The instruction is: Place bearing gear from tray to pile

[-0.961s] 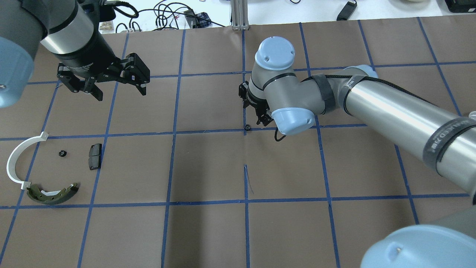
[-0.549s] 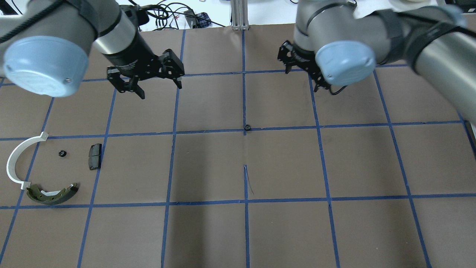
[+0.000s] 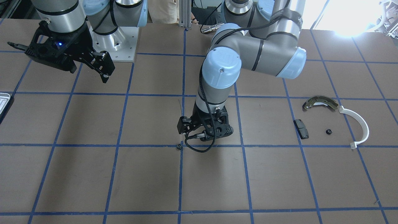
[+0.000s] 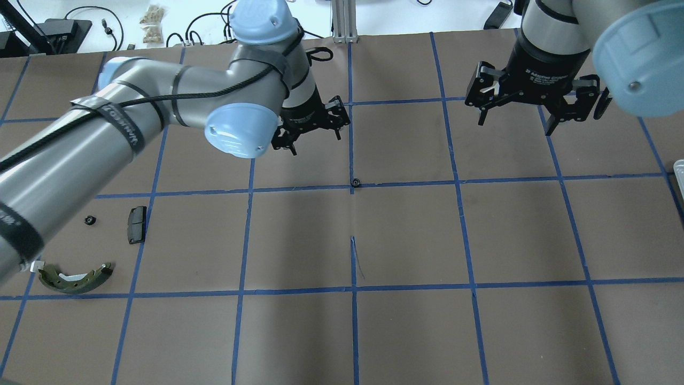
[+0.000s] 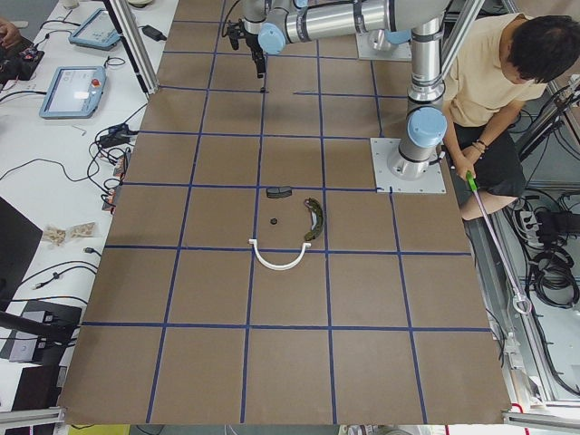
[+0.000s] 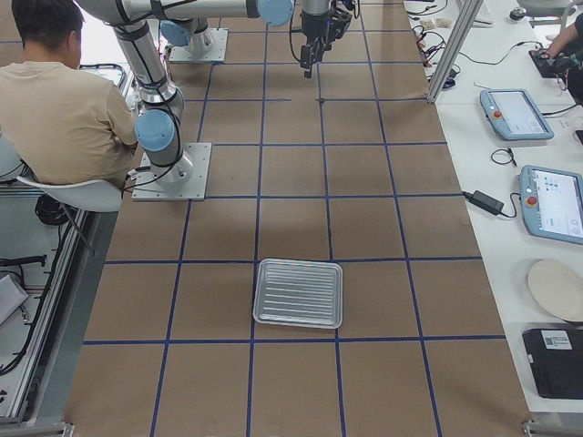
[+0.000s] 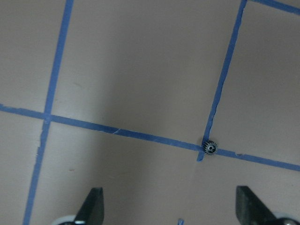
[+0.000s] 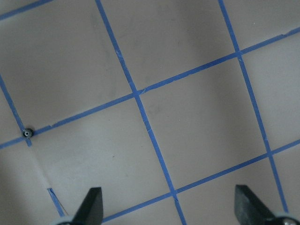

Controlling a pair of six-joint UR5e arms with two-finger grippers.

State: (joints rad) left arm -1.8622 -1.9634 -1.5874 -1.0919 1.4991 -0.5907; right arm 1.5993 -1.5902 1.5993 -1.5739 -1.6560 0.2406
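A small black bearing gear (image 4: 354,183) lies on a blue tape crossing at the table's middle; it also shows in the front view (image 3: 178,146) and the left wrist view (image 7: 209,148). My left gripper (image 4: 316,143) is open and empty, just behind and left of the gear. My right gripper (image 4: 515,125) is open and empty, far right of it. The pile lies at the left: brake shoe (image 4: 75,278), black pad (image 4: 137,224), another small gear (image 4: 89,220), white arc (image 3: 360,124). The tray (image 6: 298,292) sits at the table's right end, with nothing on it.
The table is brown paper with a blue tape grid (image 4: 352,289). Cables and devices (image 4: 251,24) lie beyond the far edge. A seated person (image 5: 489,91) is beside the robot's base. My left arm (image 4: 107,133) covers most of the white arc from overhead.
My left arm has swung right from the far left to just behind the middle gear. My right arm has drawn back to the far right. The gear has not moved.
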